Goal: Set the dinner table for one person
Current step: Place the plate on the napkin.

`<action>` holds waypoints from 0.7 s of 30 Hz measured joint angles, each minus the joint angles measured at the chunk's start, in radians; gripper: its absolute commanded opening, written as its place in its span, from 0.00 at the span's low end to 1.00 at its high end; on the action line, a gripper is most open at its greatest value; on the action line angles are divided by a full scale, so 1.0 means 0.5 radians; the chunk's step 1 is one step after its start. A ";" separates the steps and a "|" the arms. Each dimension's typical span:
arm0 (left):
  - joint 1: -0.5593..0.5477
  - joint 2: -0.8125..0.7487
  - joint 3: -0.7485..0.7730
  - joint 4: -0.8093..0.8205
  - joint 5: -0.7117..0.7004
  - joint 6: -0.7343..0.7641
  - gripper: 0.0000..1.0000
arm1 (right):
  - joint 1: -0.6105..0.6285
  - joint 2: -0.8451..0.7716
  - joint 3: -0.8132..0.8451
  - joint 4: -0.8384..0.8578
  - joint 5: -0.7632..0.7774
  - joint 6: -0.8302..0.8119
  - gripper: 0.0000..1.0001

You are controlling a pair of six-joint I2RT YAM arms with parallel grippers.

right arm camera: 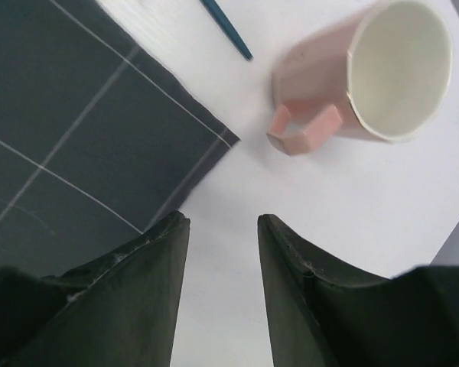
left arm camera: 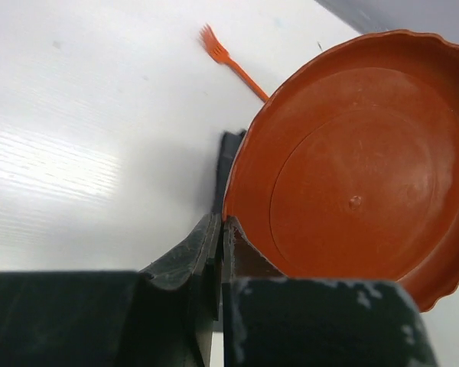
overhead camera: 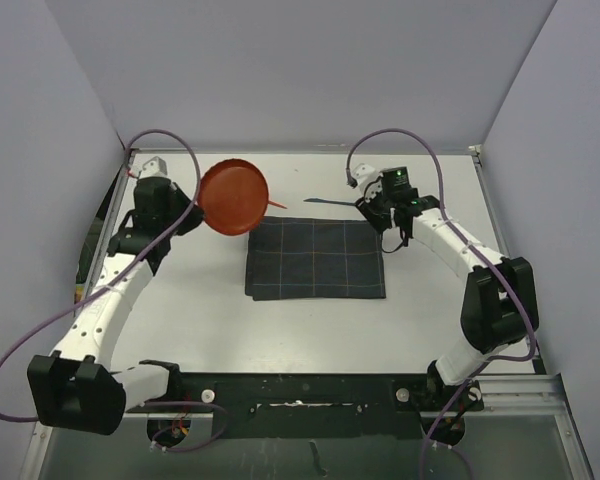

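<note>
The left arm bends forward, its jaws clenched on the rim of a tilted orange plate above the white counter. The right arm hovers, jaws released, near an upright pink mug just off the dark grid-lined mat. Pale walls enclose the counter on three sides.

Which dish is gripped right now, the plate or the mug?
The orange plate, pinched at its rim by the left end effector; the pink mug sits free ahead of the open right end effector.
</note>
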 measured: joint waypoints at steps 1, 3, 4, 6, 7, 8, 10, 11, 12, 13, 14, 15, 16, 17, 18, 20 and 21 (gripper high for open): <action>-0.062 -0.011 0.004 -0.004 0.014 -0.008 0.00 | -0.040 0.000 -0.008 -0.001 -0.014 0.015 0.43; -0.210 0.014 -0.002 -0.012 0.027 -0.025 0.00 | -0.159 0.000 -0.011 -0.017 -0.046 0.052 0.43; -0.275 0.050 -0.011 -0.011 0.028 -0.040 0.00 | -0.228 0.000 -0.011 -0.019 -0.057 0.070 0.43; -0.379 0.140 -0.043 -0.002 0.028 -0.070 0.00 | -0.342 0.000 -0.011 -0.025 -0.070 0.098 0.43; -0.434 0.199 -0.063 0.002 0.022 -0.084 0.00 | -0.407 0.000 -0.011 -0.034 -0.073 0.110 0.43; -0.482 0.265 -0.080 0.003 0.017 -0.099 0.00 | -0.439 -0.003 -0.011 -0.040 -0.073 0.118 0.43; -0.587 0.401 -0.103 0.003 -0.018 -0.120 0.00 | -0.475 -0.014 -0.011 -0.053 -0.079 0.137 0.43; -0.641 0.462 -0.108 0.005 -0.034 -0.125 0.00 | -0.474 -0.024 -0.011 -0.056 -0.086 0.143 0.43; -0.686 0.508 -0.108 0.007 -0.043 -0.128 0.00 | -0.471 -0.034 -0.011 -0.061 -0.096 0.144 0.43; -0.719 0.545 -0.108 0.018 -0.048 -0.130 0.00 | -0.466 -0.047 -0.011 -0.064 -0.103 0.144 0.43; -0.758 0.580 -0.108 0.034 -0.050 -0.134 0.00 | -0.459 -0.065 -0.011 -0.066 -0.109 0.145 0.43; -0.786 0.610 -0.108 0.057 -0.050 -0.137 0.00 | -0.459 -0.079 -0.011 -0.066 -0.113 0.145 0.43; -0.816 0.647 -0.105 0.085 -0.052 -0.144 0.00 | -0.455 -0.090 -0.011 -0.066 -0.119 0.146 0.43; -0.837 0.682 -0.098 0.103 -0.055 -0.146 0.00 | -0.454 -0.100 -0.011 -0.067 -0.127 0.146 0.43; -0.858 0.723 -0.081 0.110 -0.060 -0.147 0.00 | -0.455 -0.105 -0.011 -0.067 -0.131 0.147 0.43; -0.890 0.793 -0.040 0.120 -0.073 -0.145 0.00 | -0.459 -0.108 -0.011 -0.068 -0.134 0.150 0.43; -0.904 0.834 -0.013 0.124 -0.078 -0.143 0.00 | -0.461 -0.108 -0.012 -0.069 -0.135 0.150 0.43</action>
